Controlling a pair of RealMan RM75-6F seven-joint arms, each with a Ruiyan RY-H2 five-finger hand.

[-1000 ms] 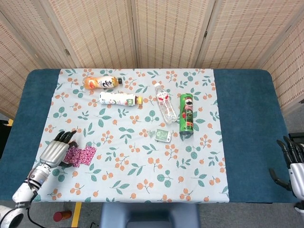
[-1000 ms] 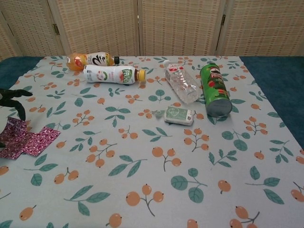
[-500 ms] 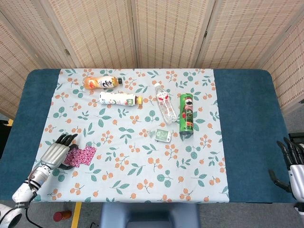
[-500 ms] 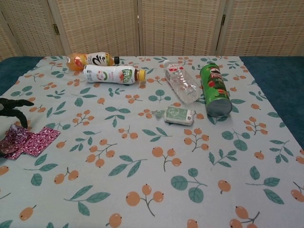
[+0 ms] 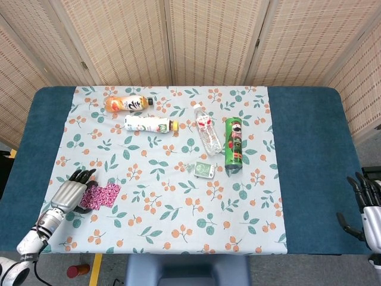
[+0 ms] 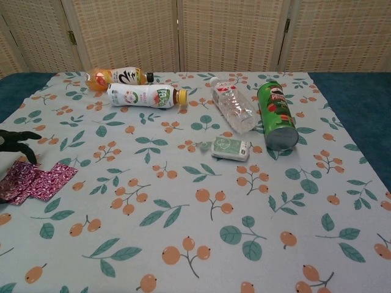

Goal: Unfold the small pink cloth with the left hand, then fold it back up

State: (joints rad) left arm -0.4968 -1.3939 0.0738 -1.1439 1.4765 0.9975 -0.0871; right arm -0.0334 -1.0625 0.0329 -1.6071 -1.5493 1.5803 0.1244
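The cloth lies flat, apparently spread out; folding remains to be done. The left hand (fingers loosely apart) rests beside it, nothing gripped.

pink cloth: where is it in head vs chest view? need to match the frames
Head view: the pink cloth lies low on the left, on the flowered tablecloth, with the left hand at its left edge.
Chest view: the pink cloth lies at the far left edge, mid-height, below the dark fingers.
Shared landmark: the green can, lying on its side right of centre in both.
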